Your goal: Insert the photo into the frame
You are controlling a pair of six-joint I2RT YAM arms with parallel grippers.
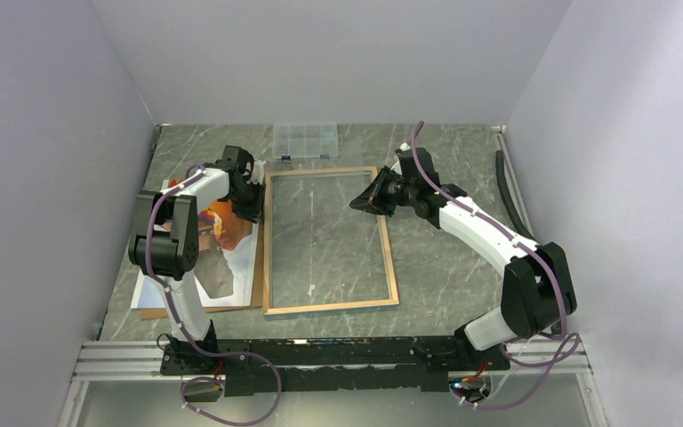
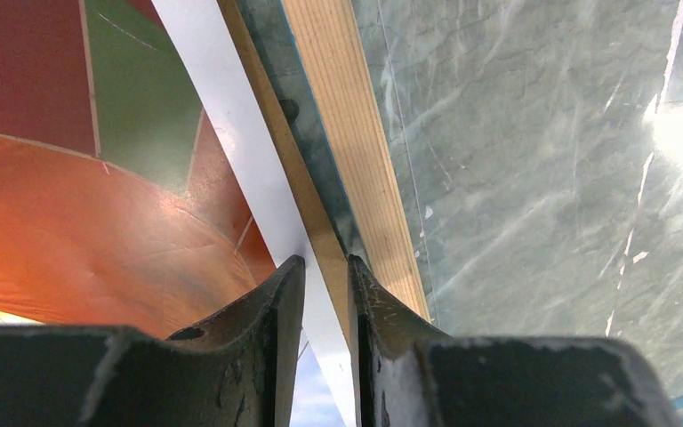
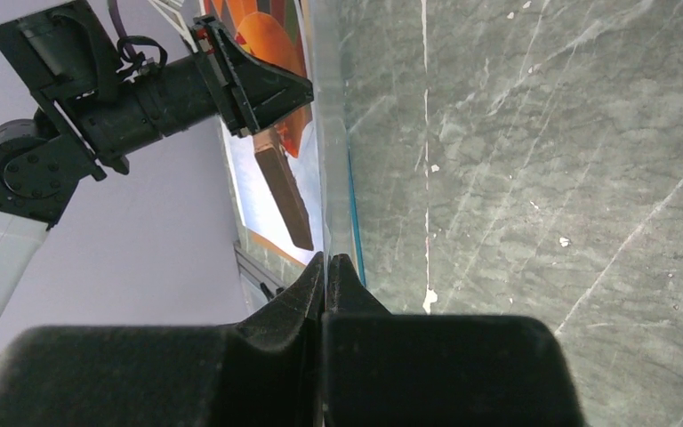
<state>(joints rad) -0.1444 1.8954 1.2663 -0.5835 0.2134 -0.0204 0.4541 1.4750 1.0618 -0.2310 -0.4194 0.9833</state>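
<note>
The frame point(image 1: 329, 307), narrow-rimmed and with its wood-coloured back up, lies flat in the middle of the worktop point(image 1: 449, 156), marble showing through its clear pane, and the photo point(image 1: 227, 233) lies balloon-side up just beside its left rim.

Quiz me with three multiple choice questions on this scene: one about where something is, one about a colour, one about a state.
1. Where does the photo lie?
A inside the frame
B under the frame
C beside the frame, on the left arm's side

2. What colour is the frame's upward face?
A light wood
B black
C white

3. The right end effector is:
A wide open
B shut
C holding the photo

Answers: 1 C, the photo lies outside the rim. 2 A, the top view shows a wood-coloured rim. 3 B, its fingers are closed on the edge of a thin clear sheet.
</note>
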